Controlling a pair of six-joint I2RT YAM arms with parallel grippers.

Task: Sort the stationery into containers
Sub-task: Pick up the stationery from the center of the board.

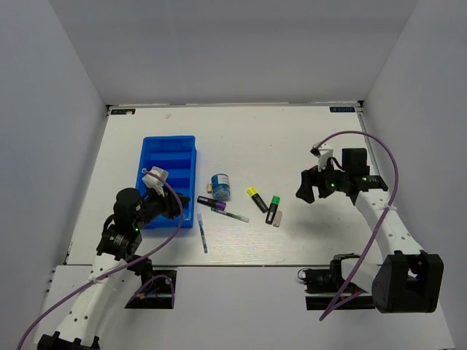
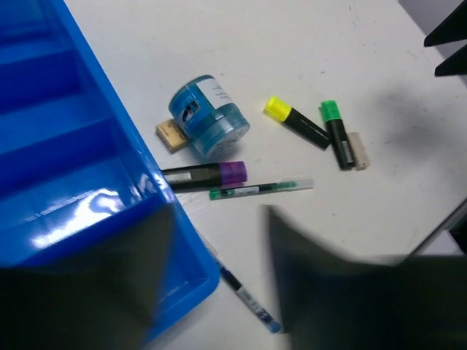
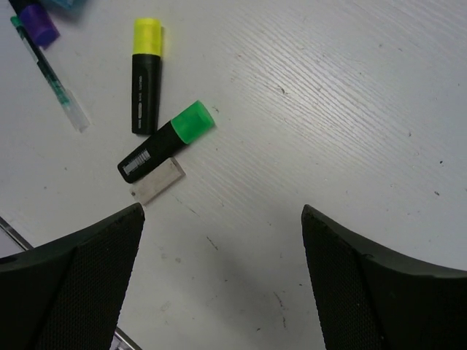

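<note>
The blue tray [image 1: 169,155] lies left of centre and shows no stationery in its compartments [image 2: 51,138]. The blue-white pot [image 1: 220,187], purple-tipped marker [image 1: 212,204], green-inked thin pen [image 1: 233,216], blue thin pen [image 1: 202,233], yellow-capped highlighter [image 1: 257,199], green-capped highlighter [image 1: 272,208] and pale eraser [image 1: 278,219] lie loose on the table. My left gripper [image 2: 219,240] is open and empty above the tray's near right corner, with the blue pen [image 2: 248,299] on the table below. My right gripper [image 3: 221,219] is open and empty, right of the green highlighter [image 3: 166,141] and eraser [image 3: 155,180].
A small tan block [image 2: 172,136] rests against the pot [image 2: 208,117]. The white table [image 1: 292,138] ends at grey walls on the far and side edges. The arm bases and purple cables stand at the near edge.
</note>
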